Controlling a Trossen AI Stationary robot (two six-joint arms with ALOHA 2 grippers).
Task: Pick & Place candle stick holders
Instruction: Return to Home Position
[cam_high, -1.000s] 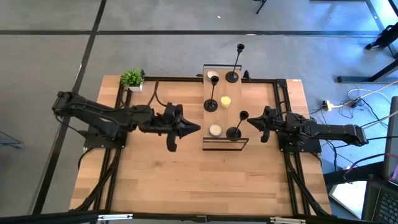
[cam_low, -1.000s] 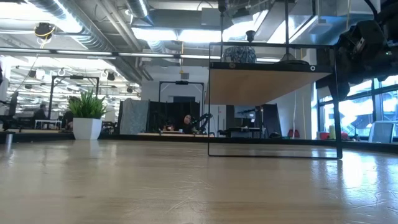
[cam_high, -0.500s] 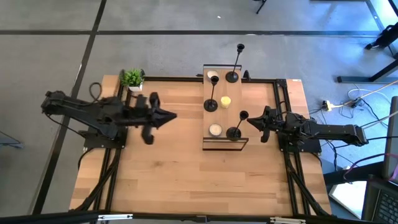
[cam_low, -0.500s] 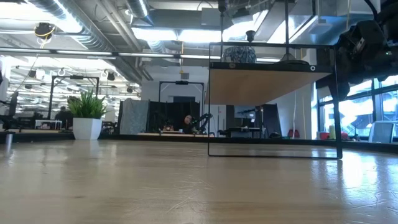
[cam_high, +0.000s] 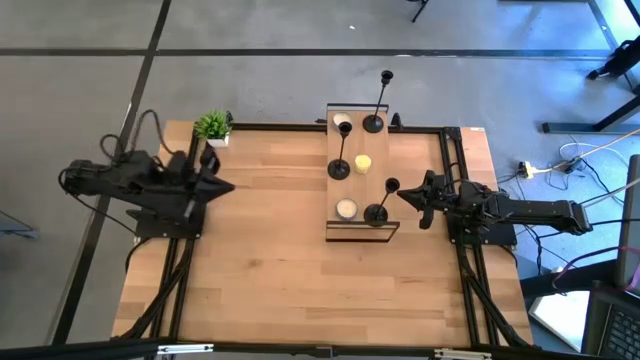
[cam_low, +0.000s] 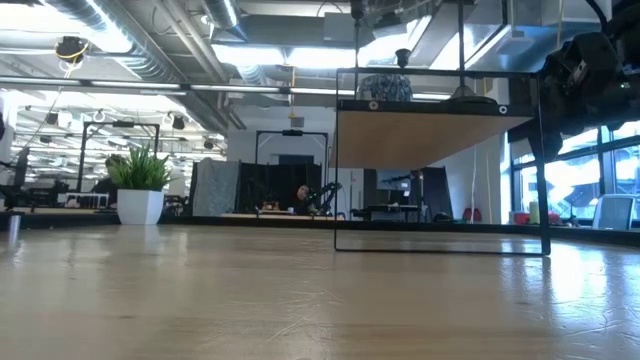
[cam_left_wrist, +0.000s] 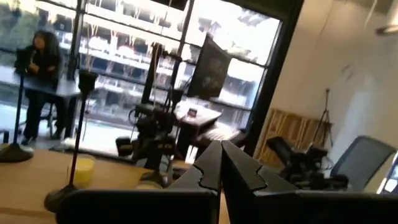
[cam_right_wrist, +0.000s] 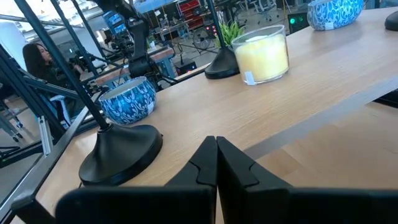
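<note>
Open-plan office: grey concrete floor (cam_high: 300, 40) crossed by dark lines, silver ceiling ducts (cam_low: 130, 35) with bright strip lights (cam_low: 250, 55), tall windows (cam_low: 575, 185) on one side.

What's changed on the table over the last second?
The left end effector, shut and empty, pulled back from the shelf toward the table's left edge, near the potted plant. The right end effector, candle stick holders and candles stayed put.

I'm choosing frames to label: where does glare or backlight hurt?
Left wrist view: bright windows turn the candle stick holder into a silhouette. Low view: window light washes over the table at the right. Right wrist view: the yellow candle is evenly lit. High view: even light, only faint shadows.
</note>
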